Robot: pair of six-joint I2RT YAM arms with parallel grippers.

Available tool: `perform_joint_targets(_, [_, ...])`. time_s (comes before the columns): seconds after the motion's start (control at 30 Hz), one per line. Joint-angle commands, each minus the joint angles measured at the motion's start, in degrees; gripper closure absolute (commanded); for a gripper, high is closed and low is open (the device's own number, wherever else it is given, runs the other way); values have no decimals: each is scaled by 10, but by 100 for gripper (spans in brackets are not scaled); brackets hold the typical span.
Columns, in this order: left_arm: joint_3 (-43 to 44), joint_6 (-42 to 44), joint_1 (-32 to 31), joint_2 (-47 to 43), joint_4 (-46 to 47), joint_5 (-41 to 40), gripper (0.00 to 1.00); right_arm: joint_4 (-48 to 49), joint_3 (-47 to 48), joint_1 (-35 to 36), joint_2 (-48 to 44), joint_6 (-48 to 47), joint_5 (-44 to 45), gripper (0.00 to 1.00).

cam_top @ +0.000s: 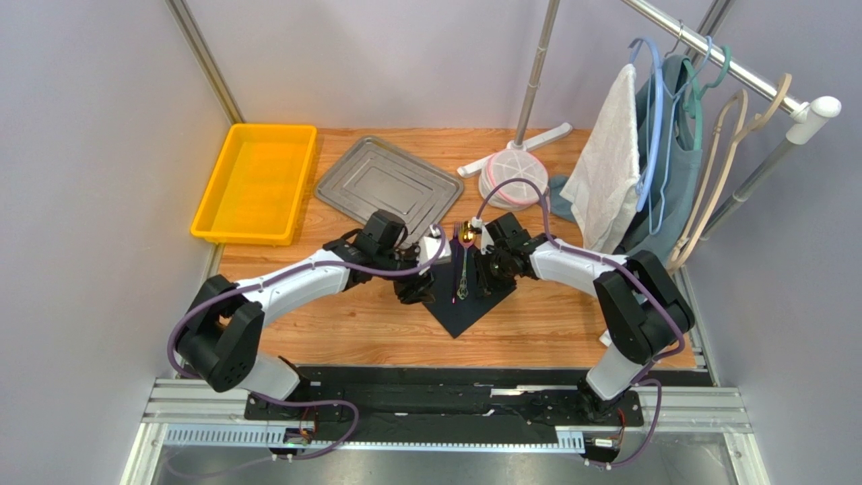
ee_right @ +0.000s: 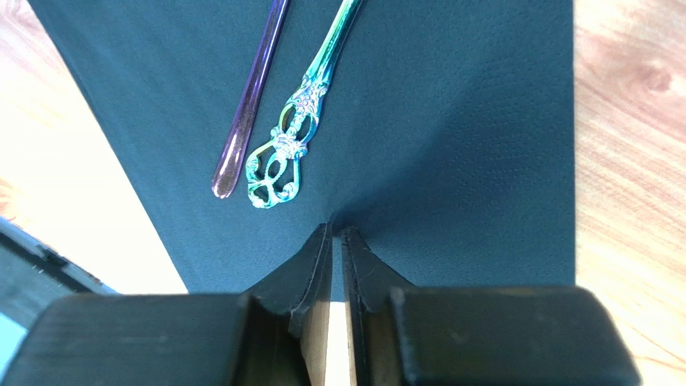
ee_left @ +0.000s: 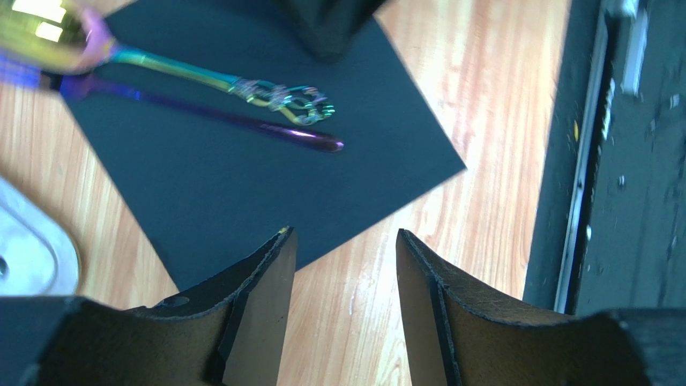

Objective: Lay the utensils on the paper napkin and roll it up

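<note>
The black paper napkin (cam_top: 471,303) lies flat on the wooden table, one corner pointing toward me. The purple fork (cam_top: 452,279) and the spoon (cam_top: 463,271) with its gold bowl lie side by side on it, running near to far. They also show in the left wrist view, fork (ee_left: 209,112) and spoon (ee_left: 241,87), and in the right wrist view, fork (ee_right: 250,104) and spoon (ee_right: 286,149). My left gripper (ee_left: 345,237) is open and empty over the napkin's (ee_left: 241,193) left edge. My right gripper (ee_right: 338,232) is shut on the napkin's (ee_right: 451,145) right edge, which lies flat at the fingertips.
A grey metal tray (cam_top: 390,182) and a yellow bin (cam_top: 255,182) sit at the back left. A white stand base (cam_top: 511,174) and a rack with a white towel (cam_top: 607,162) and hangers are at the back right. A black rail (ee_left: 620,161) runs along the near table edge.
</note>
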Motion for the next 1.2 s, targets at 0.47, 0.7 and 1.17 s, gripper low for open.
perform_joint_targets(0.47, [-115, 287, -247, -91, 64, -157, 46, -110, 77, -48, -59, -80, -242, 83])
perform_joint_targets(0.7, [-96, 292, -270, -23, 105, -181, 48, -114, 69, -62, -63, -97, -264, 65])
perform_joint_targets(1.17, [-99, 316, -295, 58, 175, -235, 58, -118, 69, -79, -51, -100, -273, 56])
